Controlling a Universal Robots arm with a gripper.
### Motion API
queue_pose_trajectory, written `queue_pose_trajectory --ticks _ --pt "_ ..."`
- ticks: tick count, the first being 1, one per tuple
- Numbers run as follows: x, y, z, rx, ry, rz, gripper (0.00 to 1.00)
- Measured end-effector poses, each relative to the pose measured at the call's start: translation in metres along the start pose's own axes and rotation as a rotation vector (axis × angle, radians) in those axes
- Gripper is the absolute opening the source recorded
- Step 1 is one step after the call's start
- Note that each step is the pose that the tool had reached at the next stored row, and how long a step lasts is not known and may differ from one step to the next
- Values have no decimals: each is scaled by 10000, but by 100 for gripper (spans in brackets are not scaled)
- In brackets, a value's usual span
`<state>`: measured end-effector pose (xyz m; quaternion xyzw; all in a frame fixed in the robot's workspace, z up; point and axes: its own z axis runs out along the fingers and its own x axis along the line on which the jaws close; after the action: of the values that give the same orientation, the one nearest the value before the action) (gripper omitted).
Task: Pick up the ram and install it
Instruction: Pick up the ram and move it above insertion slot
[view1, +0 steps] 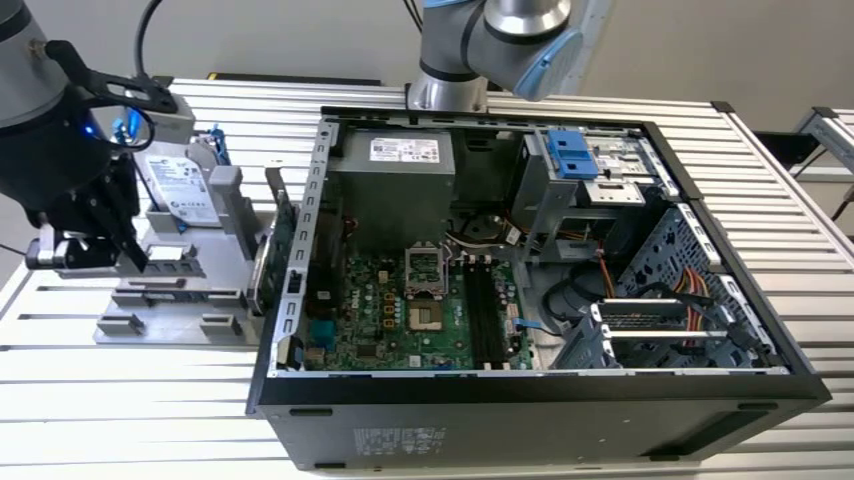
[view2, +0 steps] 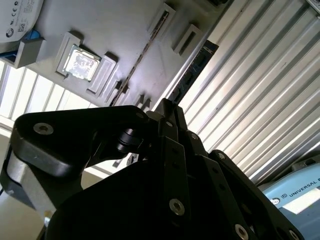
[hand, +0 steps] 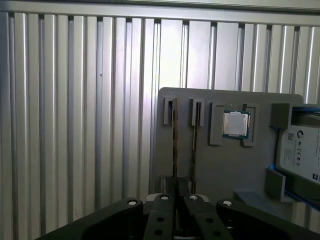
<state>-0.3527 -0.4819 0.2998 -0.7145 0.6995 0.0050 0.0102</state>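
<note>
Gripper: you have it low over the grey fixture plate, at the exterior view's left, well apart from the PC case.
Grip state: it is clamped on the ram.
Ram: dark-blue stick held in the gripper, lifted out of the slot nearest the plate's edge; in the first wrist view the gripper sits right at its near end. In the second wrist view the ram runs out from the gripper along the plate edge.
Plate neighbours: second thin stick in the next slot, then a processor chip in its pocket, then a hard drive.
Case: lies open side up, motherboard exposed, long black slots beside the socket.
Surface: ribbed aluminium slat table carries plate and case.
Arm base: mounted behind the case.
Room: plain grey wall behind; another slat table at the exterior view's right.
</note>
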Motion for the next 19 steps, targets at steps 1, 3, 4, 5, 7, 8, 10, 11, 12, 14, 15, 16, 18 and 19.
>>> queue_pose_trajectory --ticks 1,3,4,5,7,8,10,11,12,14,15,16,18,19 --pt "0 0 -3 0 0 0 0" --pt "0 0 -6 2 -1 -1 0" --pt "0 0 -7 2 -1 0 0" --pt "0 0 -8 1 -1 -1 0" --pt "0 0 -11 1 -1 -1 0" --pt "0 0 -14 0 0 0 0" --pt "-1 0 -26 -2 2 0 0" --pt "-1 0 -31 0 0 0 0" --pt "-1 0 -40 0 0 0 0" --pt "-1 -1 -57 0 0 0 0" --pt "-1 -1 -66 0 0 0 0" --pt "-2 -1 -75 0 0 -1 0" --pt "-2 -1 -93 0 0 0 0" --pt "-2 -1 -100 1 0 0 0"
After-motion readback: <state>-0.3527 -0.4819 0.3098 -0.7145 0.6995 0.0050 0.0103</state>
